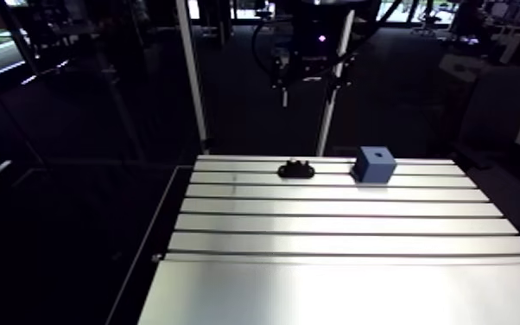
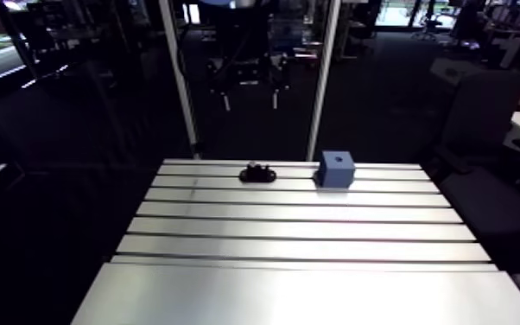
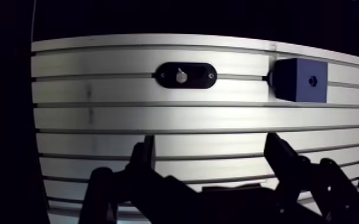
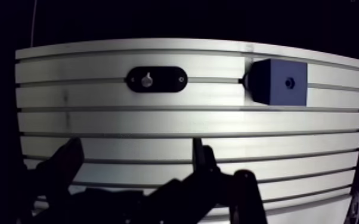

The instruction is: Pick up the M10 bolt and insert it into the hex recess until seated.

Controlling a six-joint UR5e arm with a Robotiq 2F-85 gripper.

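Standing upright in a black oval holder (image 3: 186,75), M10 bolt (image 3: 182,75) sits on the far strips of the slotted table (image 1: 341,225), long axis vertical, square to the table top. Wrist view looks almost straight down its axis, so it reads as a small silvery round end with a short stub beside it. Cannot tell which end is up. In the arm view it is only a small bump above the holder and too small to read.

Holder's long axis runs along the table slots. It has a small dot near each rounded end, and the bolt is at its middle. Holder body surrounds the bolt's lower part.

Blue block (image 1: 374,164) stands on the same far strips, to the holder's right in the arm view. It is near the holder but apart from it, with a visible gap of bare slat between them. Hex recess (image 1: 376,158) shows as a small dark hole in the block's top face, opening upward.

Gripper (image 3: 210,143) hangs well above the table, and holder and block both lie ahead of it. Fingers (image 3: 143,158) are spread wide, gripping nothing, with only table slats showing between them. Bolt is ahead of the gap between the fingers. Block is off to one side, ahead of one finger, not on the line from gripper to bolt.
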